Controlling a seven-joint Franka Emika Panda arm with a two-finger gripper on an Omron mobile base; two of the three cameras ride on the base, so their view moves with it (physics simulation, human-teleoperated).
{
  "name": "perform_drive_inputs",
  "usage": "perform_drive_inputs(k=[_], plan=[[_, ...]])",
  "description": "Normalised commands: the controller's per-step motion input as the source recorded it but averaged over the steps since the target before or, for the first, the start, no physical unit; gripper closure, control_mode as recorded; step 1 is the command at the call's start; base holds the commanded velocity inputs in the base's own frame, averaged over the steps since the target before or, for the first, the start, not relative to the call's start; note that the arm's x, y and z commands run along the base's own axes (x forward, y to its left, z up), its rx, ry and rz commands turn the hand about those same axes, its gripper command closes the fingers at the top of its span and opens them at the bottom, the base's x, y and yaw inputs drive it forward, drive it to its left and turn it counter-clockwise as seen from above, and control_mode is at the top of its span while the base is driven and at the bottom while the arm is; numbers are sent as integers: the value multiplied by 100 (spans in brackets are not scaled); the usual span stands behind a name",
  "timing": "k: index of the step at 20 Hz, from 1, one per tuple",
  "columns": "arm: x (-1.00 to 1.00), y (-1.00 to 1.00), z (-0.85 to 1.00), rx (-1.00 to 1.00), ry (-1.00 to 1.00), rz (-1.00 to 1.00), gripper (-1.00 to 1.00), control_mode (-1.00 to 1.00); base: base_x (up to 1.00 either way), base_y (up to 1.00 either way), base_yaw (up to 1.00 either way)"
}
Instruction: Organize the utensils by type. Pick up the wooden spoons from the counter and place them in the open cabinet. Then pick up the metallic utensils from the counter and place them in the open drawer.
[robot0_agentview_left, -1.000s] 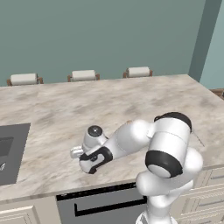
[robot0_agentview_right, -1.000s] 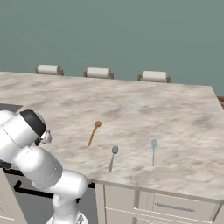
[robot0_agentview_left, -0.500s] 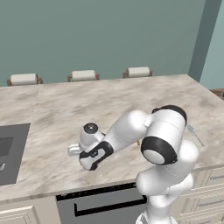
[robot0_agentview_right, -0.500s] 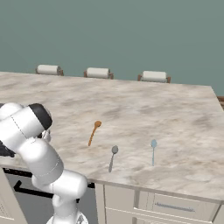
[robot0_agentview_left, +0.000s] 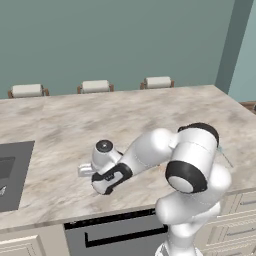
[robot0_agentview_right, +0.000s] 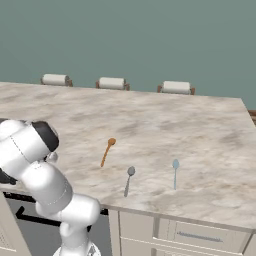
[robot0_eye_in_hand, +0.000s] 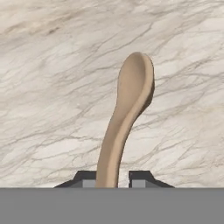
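Swung further left since the earlier frame, gripper (robot0_eye_in_hand: 113, 180) jaws flank the pale wooden spoon (robot0_eye_in_hand: 127, 118) handle; grip cannot be confirmed. Marbled counter (robot0_agentview_left: 150, 115) fronts a teal wall (robot0_agentview_left: 115, 40).

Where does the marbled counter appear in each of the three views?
Left base view: the counter crosses the middle band.
Right base view: the same, with its right corner showing.
Hand view: under the pale wooden spoon.
Landmark: chair backs beyond its far edge, both base views.

Three chair backs (robot0_agentview_left: 95, 86) in row beyond far edge, against teal wall (robot0_agentview_left: 110, 40). Dark sink (robot0_agentview_left: 12, 175) inset at left.
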Motion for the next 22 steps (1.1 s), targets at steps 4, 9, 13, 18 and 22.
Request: perform_drive_inputs(k=[4, 9, 13, 18, 22], plan=[[-18, -45, 69, 6, -16, -2, 100, -100, 0, 0, 0], [-4, -36, 100, 11, -11, -12, 100, -100, 0, 0, 0], [-19, -74, 100, 12, -2, -24, 100, -100, 0, 0, 0], [-19, -94, 100, 8, 0, -44, 100, -100, 0, 0, 0], [-10, -87, 89, 5, 0, -50, 100, -100, 0, 0, 0]])
